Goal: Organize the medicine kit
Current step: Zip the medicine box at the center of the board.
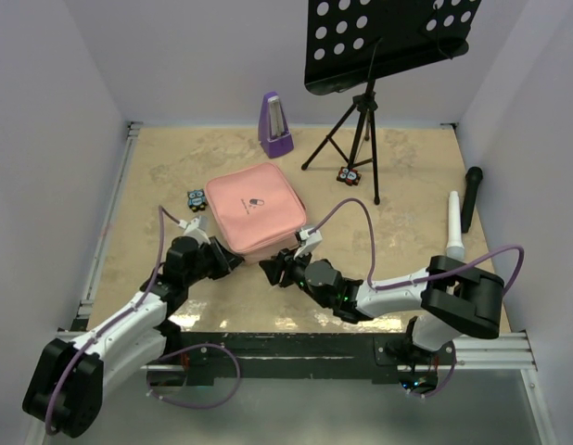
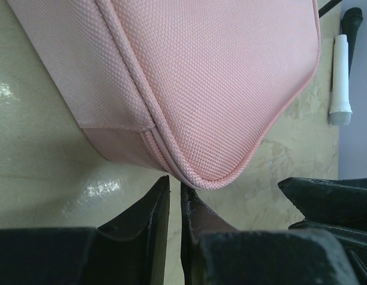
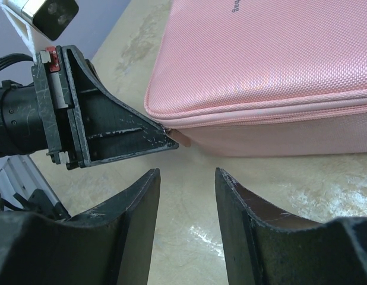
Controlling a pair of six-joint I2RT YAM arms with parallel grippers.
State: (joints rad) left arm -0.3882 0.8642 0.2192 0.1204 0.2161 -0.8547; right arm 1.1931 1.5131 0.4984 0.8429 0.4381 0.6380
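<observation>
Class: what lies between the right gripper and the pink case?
A bare strip of table separates the right gripper from the pink case, as the right wrist view shows. The left gripper sits beside that gap, its tip at the case's corner.

Top view high, far; wrist views close, sharing medicine kit corner
</observation>
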